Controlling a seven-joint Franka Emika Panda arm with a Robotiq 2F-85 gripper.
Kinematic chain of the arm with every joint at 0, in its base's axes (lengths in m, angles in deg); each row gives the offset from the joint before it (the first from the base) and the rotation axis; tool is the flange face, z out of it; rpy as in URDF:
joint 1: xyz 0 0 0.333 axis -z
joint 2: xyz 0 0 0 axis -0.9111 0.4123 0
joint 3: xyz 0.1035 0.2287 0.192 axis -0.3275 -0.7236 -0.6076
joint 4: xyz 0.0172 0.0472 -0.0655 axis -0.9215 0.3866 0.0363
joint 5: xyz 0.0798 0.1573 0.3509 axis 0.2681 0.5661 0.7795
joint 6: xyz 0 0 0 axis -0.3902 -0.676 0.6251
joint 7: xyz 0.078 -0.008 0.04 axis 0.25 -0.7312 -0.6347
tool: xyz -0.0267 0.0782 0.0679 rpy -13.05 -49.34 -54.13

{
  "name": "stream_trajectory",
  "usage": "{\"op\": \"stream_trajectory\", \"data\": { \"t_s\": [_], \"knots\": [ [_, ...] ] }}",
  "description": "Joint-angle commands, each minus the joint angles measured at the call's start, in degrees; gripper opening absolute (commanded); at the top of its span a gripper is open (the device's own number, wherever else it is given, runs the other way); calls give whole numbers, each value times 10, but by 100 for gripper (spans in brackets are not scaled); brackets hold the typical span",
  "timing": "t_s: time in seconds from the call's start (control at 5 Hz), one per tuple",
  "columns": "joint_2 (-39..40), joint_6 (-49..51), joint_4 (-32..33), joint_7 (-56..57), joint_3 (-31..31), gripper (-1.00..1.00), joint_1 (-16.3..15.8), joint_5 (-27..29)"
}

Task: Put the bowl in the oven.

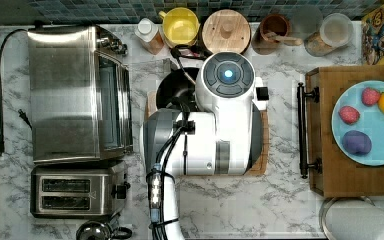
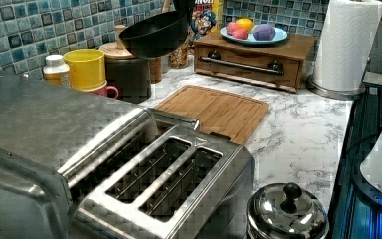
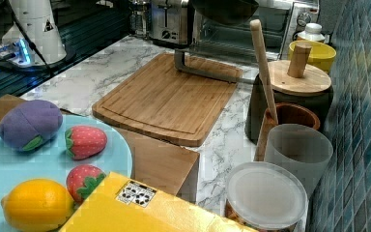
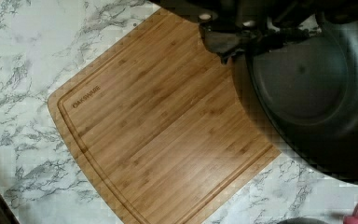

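Note:
The black glossy bowl (image 2: 154,32) hangs in the air above the counter, tilted, over the far end of the cutting board. My gripper (image 2: 183,10) is shut on its rim. In the wrist view the dark fingers (image 4: 223,39) pinch the rim, with the bowl (image 4: 307,93) beside them. From above, my arm covers most of the bowl (image 1: 172,90). The steel oven (image 1: 75,92) stands at the top view's left. Its door is folded down, and the bar handle (image 3: 207,71) reaches over the board. The bowl (image 3: 224,9) sits higher than the oven's (image 3: 270,24) opening.
A two-slot toaster (image 1: 77,192) stands next to the oven. A bamboo cutting board (image 4: 158,126) lies under the bowl. A yellow cup (image 1: 180,25), a wood-lidded canister (image 1: 226,30) and jars line the tiled wall. A fruit plate (image 1: 380,145) sits on a wooden box.

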Motion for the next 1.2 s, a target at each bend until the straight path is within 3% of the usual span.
{"op": "stream_trajectory", "data": {
  "t_s": [0.2,0.6,0.8,1.2],
  "knots": [
    [30,-10,-37,53,-11,-100,-1,-1],
    [60,-52,-82,261,-36,-100,-17,17],
    [44,-122,-59,331,-43,-100,-21,57],
    [57,-194,-37,328,-67,-100,-28,38]
  ]
}}
